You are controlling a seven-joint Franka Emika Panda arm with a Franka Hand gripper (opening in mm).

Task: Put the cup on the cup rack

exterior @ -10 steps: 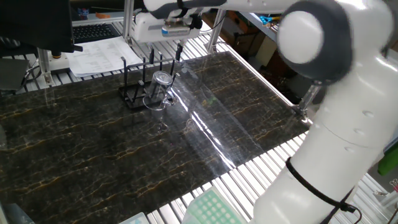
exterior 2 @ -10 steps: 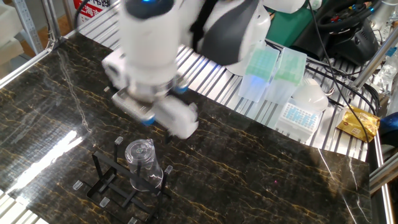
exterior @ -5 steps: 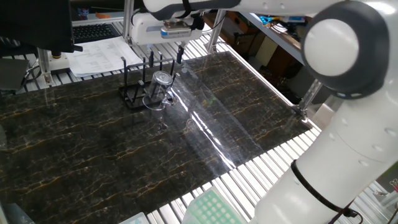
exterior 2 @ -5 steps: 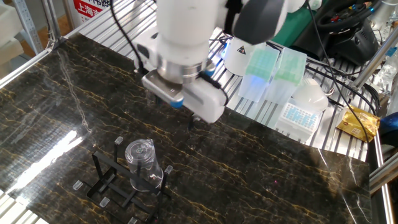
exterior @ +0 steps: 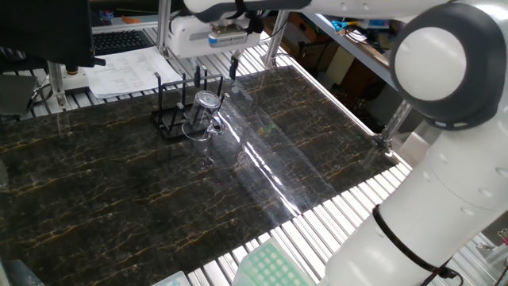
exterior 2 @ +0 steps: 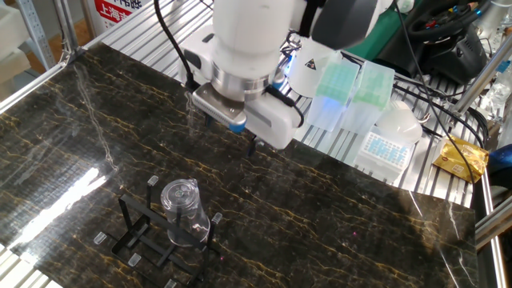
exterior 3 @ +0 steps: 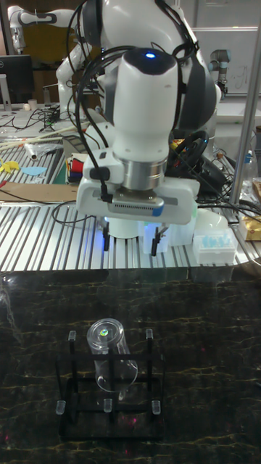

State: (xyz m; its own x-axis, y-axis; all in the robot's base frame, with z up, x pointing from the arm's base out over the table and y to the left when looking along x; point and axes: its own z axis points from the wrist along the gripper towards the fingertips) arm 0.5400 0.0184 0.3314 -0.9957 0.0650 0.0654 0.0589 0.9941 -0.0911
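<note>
From one fixed view, the cup (exterior: 205, 115) sits on the cup rack (exterior: 176, 111), below and left of the gripper (exterior: 214, 70); glare blurs its outline.

From the other fixed view, the gripper (exterior 2: 223, 134) hangs above the dark surface (exterior 2: 336, 200), its fingertips barely visible.

In the tall fixed view, the jaws stand apart and empty, with the cup (exterior 3: 109, 357) inverted over a peg of the rack (exterior 3: 109, 406) well below them.

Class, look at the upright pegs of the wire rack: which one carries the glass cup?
The middle peg of the row nearer the robot. The cup sits upside down over it, while the other pegs of the cup rack stand bare.
</note>
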